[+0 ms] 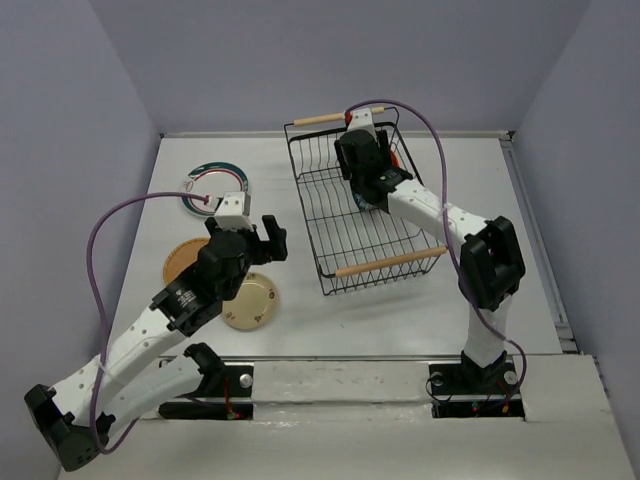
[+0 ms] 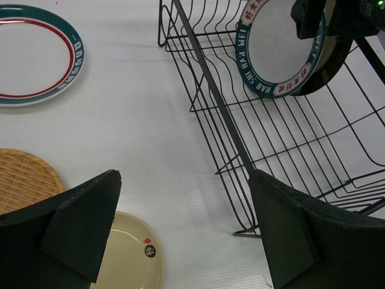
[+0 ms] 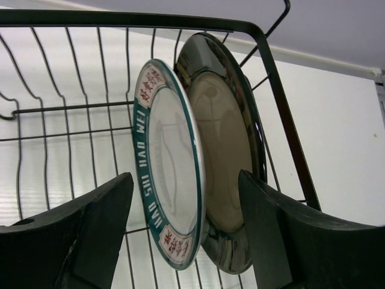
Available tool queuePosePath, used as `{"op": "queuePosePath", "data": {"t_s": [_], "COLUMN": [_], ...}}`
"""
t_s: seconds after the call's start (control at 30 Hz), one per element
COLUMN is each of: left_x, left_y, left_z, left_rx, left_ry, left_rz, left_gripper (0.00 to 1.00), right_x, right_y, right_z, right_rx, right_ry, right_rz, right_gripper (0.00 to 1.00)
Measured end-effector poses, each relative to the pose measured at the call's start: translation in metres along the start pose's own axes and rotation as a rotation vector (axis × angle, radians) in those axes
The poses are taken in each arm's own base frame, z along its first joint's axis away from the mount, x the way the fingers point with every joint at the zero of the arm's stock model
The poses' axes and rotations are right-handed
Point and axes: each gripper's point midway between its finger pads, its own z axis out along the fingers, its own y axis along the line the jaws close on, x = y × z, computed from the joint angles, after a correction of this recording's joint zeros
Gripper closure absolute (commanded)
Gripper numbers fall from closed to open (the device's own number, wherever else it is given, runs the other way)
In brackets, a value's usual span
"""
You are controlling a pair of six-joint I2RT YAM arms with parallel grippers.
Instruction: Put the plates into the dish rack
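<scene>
Inside the dish rack (image 1: 390, 262), at its far end, 2 plates standing on edge between the wires: a white teal-rimmed plate (image 3: 171, 192) with red lettering and, just behind it, a black-rimmed plate (image 3: 231, 150) with a beige centre. Straddling the pair, the right gripper (image 3: 185, 177), jaws spread apart and clamped on nothing. Out on the white table (image 1: 400, 320), left of the rack, 3 more lying flat: a second teal-rimmed plate (image 1: 215, 185) furthest back, a tan-brown woven plate (image 1: 178, 258) nearer, a cream plate (image 1: 255, 300) nearest the arm bases. Hovering between those plates and the rack, the left gripper (image 2: 184, 177), jaws fully apart, empty.
</scene>
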Motion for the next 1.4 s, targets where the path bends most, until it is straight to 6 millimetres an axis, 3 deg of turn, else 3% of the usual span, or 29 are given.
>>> {"op": "queuePosePath", "data": {"t_s": [0.1,0.23,0.4,0.43,0.53,0.67,0.77,0.87,0.97,1.1,1.23,1.4], "left_x": [0.003,0.0,-0.026,-0.033,-0.036,-0.032,-0.012,0.004,0.009,0.001,0.021,0.051], "left_y": [0.006,0.032,0.089,0.101,0.13,0.165,0.207,0.241,0.264,0.288,0.317,0.339], "left_z": [0.007,0.018,0.023,0.024,0.037,0.062,0.083,0.094,0.104,0.131,0.151,0.176], "left_rx": [-0.029,-0.124,-0.281,-0.302,-0.37,-0.436,-0.517,-0.577,-0.601,-0.578,-0.595,-0.585], "left_ry": [0.012,0.012,-0.072,-0.094,-0.095,-0.058,0.002,0.033,0.048,0.053,0.105,0.167], "left_rz": [-0.011,-0.061,-0.198,-0.232,-0.291,-0.343,-0.405,-0.465,-0.511,-0.564,-0.618,-0.666], "left_gripper": [0.01,0.01,0.01,0.01,0.02,0.07,0.15,0.18,0.18,0.17,0.19,0.24], "right_x": [-0.006,-0.034,-0.091,-0.096,-0.099,-0.061,-0.025,-0.01,-0.015,-0.027,-0.032,-0.024], "right_y": [0.003,-0.005,-0.033,-0.038,-0.044,-0.035,-0.027,-0.029,-0.046,-0.075,-0.09,-0.084], "right_z": [-0.007,-0.043,-0.127,-0.148,-0.181,-0.207,-0.221,-0.232,-0.252,-0.285,-0.311,-0.31], "right_rx": [-0.05,-0.166,-0.371,-0.432,-0.537,-0.673,-0.75,-0.778,-0.788,-0.811,-0.857,-0.878], "right_ry": [-0.005,-0.058,-0.223,-0.259,-0.305,-0.272,-0.208,-0.169,-0.207,-0.316,-0.398,-0.375], "right_rz": [0.011,0.078,0.261,0.305,0.373,0.452,0.48,0.49,0.52,0.566,0.587,0.579], "right_gripper": [0.15,0.15,0.15,0.16,0.17,0.15,0.14,0.12,0.07,0.08,0.09,0.1]}}
